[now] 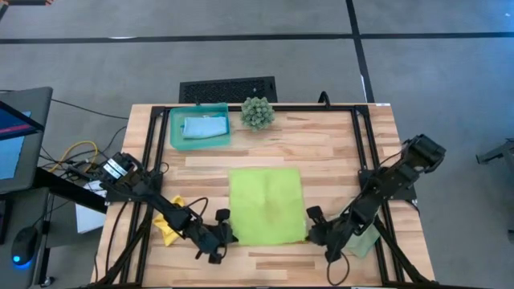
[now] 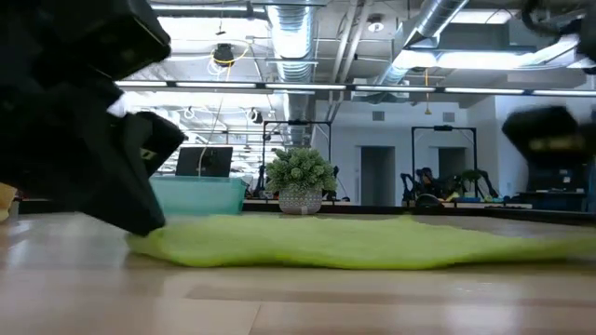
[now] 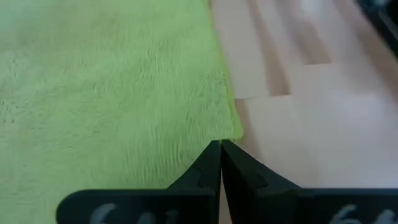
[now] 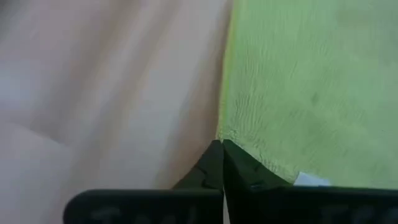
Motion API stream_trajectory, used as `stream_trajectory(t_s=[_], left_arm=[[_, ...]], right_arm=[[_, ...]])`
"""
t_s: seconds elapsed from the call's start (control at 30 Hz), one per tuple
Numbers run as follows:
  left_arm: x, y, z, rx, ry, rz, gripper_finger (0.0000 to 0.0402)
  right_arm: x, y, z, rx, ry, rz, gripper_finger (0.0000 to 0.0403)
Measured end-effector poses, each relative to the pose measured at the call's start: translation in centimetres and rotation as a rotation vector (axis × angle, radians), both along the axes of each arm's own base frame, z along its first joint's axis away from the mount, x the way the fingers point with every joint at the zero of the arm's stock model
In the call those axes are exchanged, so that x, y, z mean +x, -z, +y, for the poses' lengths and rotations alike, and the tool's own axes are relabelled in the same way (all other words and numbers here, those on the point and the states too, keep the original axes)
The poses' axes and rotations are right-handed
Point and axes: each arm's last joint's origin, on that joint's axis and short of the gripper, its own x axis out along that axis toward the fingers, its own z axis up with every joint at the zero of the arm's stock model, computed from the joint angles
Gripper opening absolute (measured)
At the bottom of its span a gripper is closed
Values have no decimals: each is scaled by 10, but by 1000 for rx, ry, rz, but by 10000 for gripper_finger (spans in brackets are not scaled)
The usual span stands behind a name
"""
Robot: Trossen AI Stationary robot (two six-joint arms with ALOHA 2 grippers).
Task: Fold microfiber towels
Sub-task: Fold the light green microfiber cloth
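A lime green towel (image 1: pixel 267 205) lies spread flat in the middle of the table. My left gripper (image 1: pixel 227 237) is shut at its near left corner, and my right gripper (image 1: pixel 312 233) is shut at its near right corner. A yellow towel (image 1: pixel 167 226) lies crumpled under my left arm. A pale sage towel (image 1: pixel 366 241) lies under my right arm. A light blue towel (image 1: pixel 202 127) rests in the teal tray (image 1: pixel 175 132). In the low view the lime towel (image 2: pixel 335 240) lies low on the wood, with my left gripper (image 2: pixel 149 223) at its end. My left gripper has its shut fingertips (image 3: pixel 211 155) on the towel's near edge right by the corner (image 3: pixel 236 132), slanting down from the table's near left. The towel lies flat on the table. My right gripper meets the towel's other near corner (image 4: pixel 222 134) with shut fingertips (image 4: pixel 233 155), slanting down from the near right. The cloth's edge runs behind one finger. The towel lies flat; how much cloth sits between the fingers does not show.
A spiky green plant (image 1: pixel 257 112) stands at the far edge beside the tray. A black frame (image 1: pixel 353 144) runs along the table's sides. Bare wood (image 1: pixel 273 152) lies between the towel and the tray.
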Motion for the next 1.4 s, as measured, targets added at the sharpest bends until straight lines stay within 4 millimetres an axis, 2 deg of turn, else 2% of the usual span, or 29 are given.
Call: stream_trajectory(t_s=[0.1, 0.27, 0.47, 0.63, 0.83, 0.97, 1.2, 1.4], left_arm=[[-3, 0, -5, -8, 19, -3, 0], [-4, -6, -11, -27, 46, -50, 0], [-5, -25, -4, 25, 12, -93, 0], [0, -39, 26, 108, -53, -101, 0], [11, -28, 83, 156, -107, -24, 0], [19, -25, 113, 146, -97, 11, 0], [25, -24, 147, 189, -136, 35, 0], [27, -24, 169, 215, -186, 47, 0]], right_arm=[[2, -20, 6, 137, -37, -10, 16], [3, -38, 8, 234, -54, -9, 6], [5, -45, -10, 208, 43, 11, 10], [10, -41, -38, 90, 186, 74, 5], [20, -30, -81, 6, 364, 168, 12], [23, -24, -106, -34, 413, 189, 5], [22, -29, -134, -46, 451, 235, 14], [13, -33, -146, -66, 494, 299, 10]])
